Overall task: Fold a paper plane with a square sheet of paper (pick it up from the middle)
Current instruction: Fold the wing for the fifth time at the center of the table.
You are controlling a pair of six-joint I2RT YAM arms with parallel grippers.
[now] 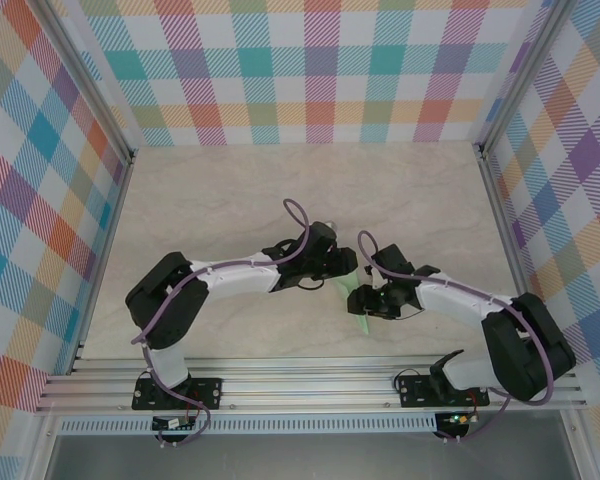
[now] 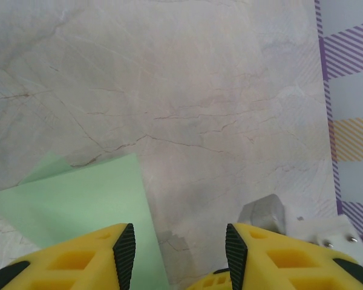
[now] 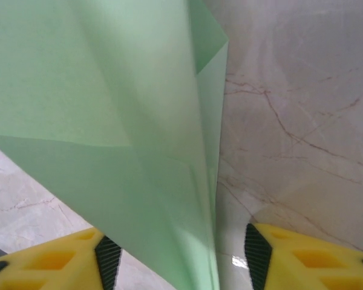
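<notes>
Seen from above, the left arm (image 1: 230,272) and the right arm (image 1: 460,292) are reaching inward and meeting near the middle of a pale marble table (image 1: 280,190), which is standing inside plaid walls (image 1: 320,70) of many colours. In that view, little of the mint-green sheet of paper (image 1: 361,306) is showing: a narrow sliver is poking out between the two wrists and pointing toward the near edge. The left wrist camera is giving a closer look. There the left gripper (image 2: 180,251) is holding its yellow fingers (image 2: 78,263) well apart, released, with bare marble showing between the black pads, and the paper is lying flat on the table to the left, running partly under the left-hand finger. The right wrist camera is showing what the others are not: the sheet is already creased, with overlapping layers, and is rising close in front of the lens. The right gripper (image 3: 175,254) is also standing released, its pads spread wide, and the paper's lower edge is passing down between them, closer to the left-hand pad, with a clear gap on the other side.
</notes>
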